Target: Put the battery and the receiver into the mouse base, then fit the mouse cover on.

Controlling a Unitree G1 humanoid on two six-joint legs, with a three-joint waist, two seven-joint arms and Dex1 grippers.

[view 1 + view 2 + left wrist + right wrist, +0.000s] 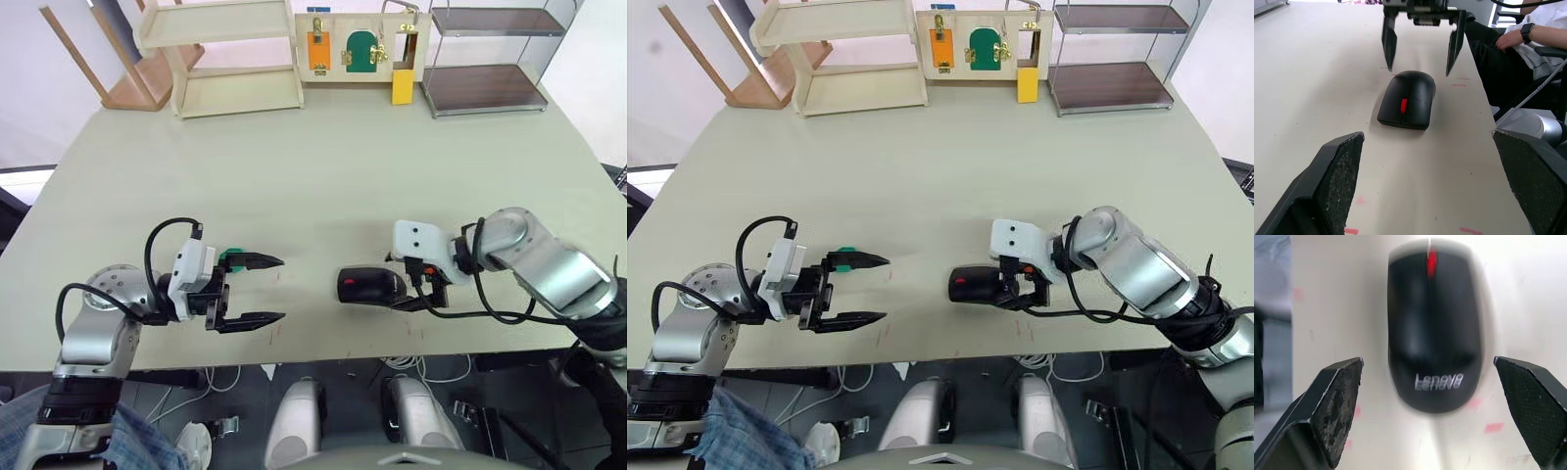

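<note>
A: Right wrist view puts the mouse cover [1434, 328], already seated on the mouse base [1400, 119], straight ahead between the right end effector's spread fingers [1332, 401], its long axis in line with them, logo end nearest.

B: So the right end effector [419, 284] is the nearer one?

A: Yes. It sits at the mouse's rear, jaws apart and pinching nothing. The left end effector [263, 290] is also spread and empty, well apart on the robot's left, facing the scroll-wheel end.

B: The battery?

A: It cannot be seen; judging by the closed shell, it is likely inside.

B: And the surroundings?

A: A pale, bare desk [313, 176], the mouse near its front edge. Shelves [220, 54] and a latch board [358, 44] stand at the far edge, and a seated person [1528, 41] is beside the desk.
</note>
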